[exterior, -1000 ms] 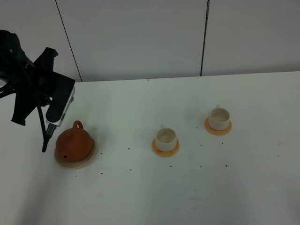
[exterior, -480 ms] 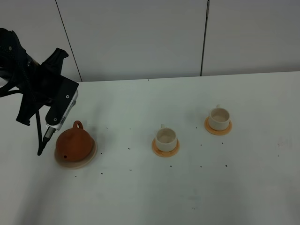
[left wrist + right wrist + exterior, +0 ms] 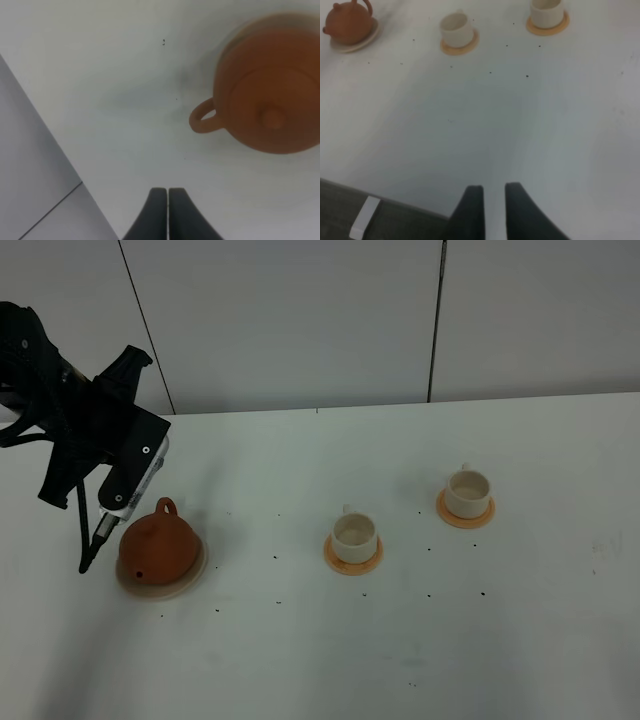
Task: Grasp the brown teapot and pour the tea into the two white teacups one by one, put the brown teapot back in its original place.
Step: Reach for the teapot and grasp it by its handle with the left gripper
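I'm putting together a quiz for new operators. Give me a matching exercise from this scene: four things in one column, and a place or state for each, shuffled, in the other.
Column one
1. reddish-brown clay teapot
2. cream-white cylindrical teacup nearer the teapot
3. left gripper
4. right gripper

Column two
A. fingers slightly apart, holding nothing
B. stands on a round orange coaster
C. fingers pressed together, holding nothing
D. sits on a round beige saucer

Pairs: 1-D, 2-B, 3-C, 4-A

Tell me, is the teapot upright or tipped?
Upright: the brown teapot sits flat on its saucer, knobbed lid on top.
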Controlling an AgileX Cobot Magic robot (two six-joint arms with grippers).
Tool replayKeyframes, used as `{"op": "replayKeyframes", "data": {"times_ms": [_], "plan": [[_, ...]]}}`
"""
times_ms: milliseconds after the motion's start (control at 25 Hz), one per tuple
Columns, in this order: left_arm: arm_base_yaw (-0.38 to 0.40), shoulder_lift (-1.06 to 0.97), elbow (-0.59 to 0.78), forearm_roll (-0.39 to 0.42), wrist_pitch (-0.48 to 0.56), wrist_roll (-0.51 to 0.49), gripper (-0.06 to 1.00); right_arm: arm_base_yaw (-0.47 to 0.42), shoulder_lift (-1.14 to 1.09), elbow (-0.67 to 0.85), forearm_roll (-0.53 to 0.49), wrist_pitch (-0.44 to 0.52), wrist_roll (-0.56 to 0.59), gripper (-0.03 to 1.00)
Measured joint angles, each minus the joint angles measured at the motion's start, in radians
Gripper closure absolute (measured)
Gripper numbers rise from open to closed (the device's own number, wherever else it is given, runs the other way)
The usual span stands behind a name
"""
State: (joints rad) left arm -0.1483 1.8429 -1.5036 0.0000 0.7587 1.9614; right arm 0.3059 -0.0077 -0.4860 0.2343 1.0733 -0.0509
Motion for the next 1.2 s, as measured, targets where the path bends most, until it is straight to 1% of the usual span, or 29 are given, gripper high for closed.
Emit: {"op": "replayKeyframes", "data": {"times_ms": [40,120,240,320,360,560,760,920,1000,1080,1200], "plan": [[0.000,0.005,0.000,0.000,-0.002,0.003,0.89,0.000,0.000,0.000,0.000,0.000,0.000,0.86],[0.001,0.014,-0.002,-0.041,-0.003,0.020,0.89,0.000,0.000,0.000,0.000,0.000,0.000,0.86],[0.025,0.056,-0.025,-0.171,-0.002,0.049,0.89,0.000,0.000,0.000,0.000,0.000,0.000,0.86],[0.036,0.082,-0.037,-0.227,0.000,0.058,0.89,0.000,0.000,0.000,0.000,0.000,0.000,0.85],[0.038,0.091,-0.039,-0.238,0.000,0.060,0.89,0.000,0.000,0.000,0.000,0.000,0.000,0.85],[0.038,0.098,-0.039,-0.254,-0.015,0.065,0.89,0.000,0.000,0.000,0.001,0.000,0.000,0.84],[0.038,0.098,-0.039,-0.258,-0.076,0.066,0.89,0.000,0.000,0.000,0.001,0.000,0.000,0.84],[0.038,0.098,-0.039,-0.294,-0.124,0.068,0.89,0.000,0.000,0.000,0.001,0.000,0.000,0.83],[0.038,0.098,-0.039,-0.292,-0.145,0.070,0.89,0.000,0.000,0.000,0.001,0.000,-0.001,0.83],[0.038,0.098,-0.041,-0.258,-0.160,0.070,0.89,0.000,0.000,0.000,0.001,0.000,-0.001,0.82],[0.038,0.098,-0.070,-0.162,-0.144,0.070,0.89,0.000,0.000,0.000,0.001,0.000,-0.001,0.82]]}}
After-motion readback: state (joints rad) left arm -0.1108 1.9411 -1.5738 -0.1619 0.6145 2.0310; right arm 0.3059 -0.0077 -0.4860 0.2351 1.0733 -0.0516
